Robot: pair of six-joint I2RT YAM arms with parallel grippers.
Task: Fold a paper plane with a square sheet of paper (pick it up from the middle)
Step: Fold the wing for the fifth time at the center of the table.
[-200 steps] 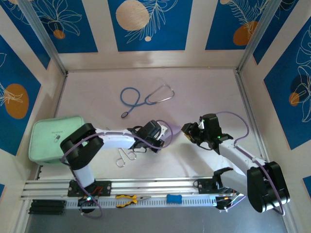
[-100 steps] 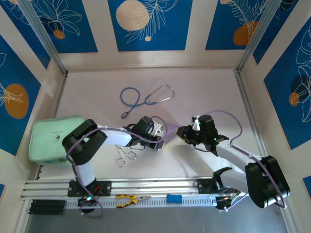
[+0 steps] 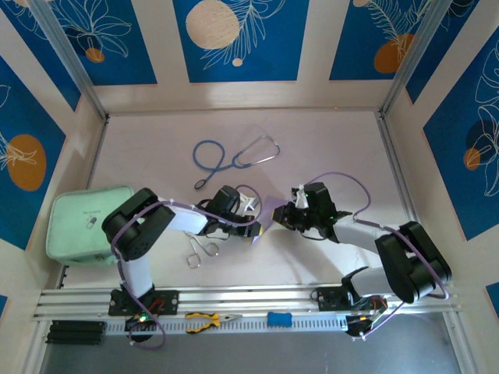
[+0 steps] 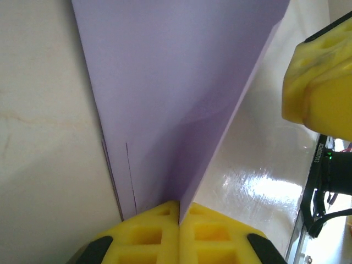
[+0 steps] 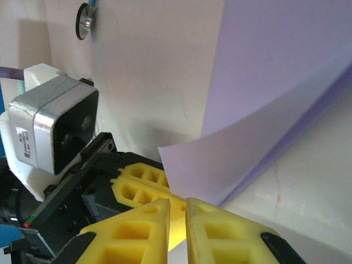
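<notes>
The square sheet of paper (image 3: 270,212) is pale lilac and stands folded up off the table between the two grippers. In the left wrist view the paper (image 4: 176,82) rises from my left gripper (image 4: 180,204), whose yellow jaws are shut on its lower edge. From above, the left gripper (image 3: 256,227) sits just left of the sheet and the right gripper (image 3: 285,216) just right of it. My right gripper (image 5: 177,202) has a narrow gap between its jaws, and the paper's (image 5: 275,71) lower corner hangs right at the tips. I see nothing inside that gap.
A blue stethoscope (image 3: 234,158) lies behind the grippers, its chest piece (image 5: 85,21) visible to the right wrist. A mint-green pouch (image 3: 82,222) sits at the left edge, metal forceps (image 3: 201,249) under the left forearm. Yellow pliers (image 3: 207,319) lie on the front rail.
The right gripper has moved left up to the paper and its jaws have narrowed to a slit. The left gripper has shifted slightly left, still holding the sheet.
</notes>
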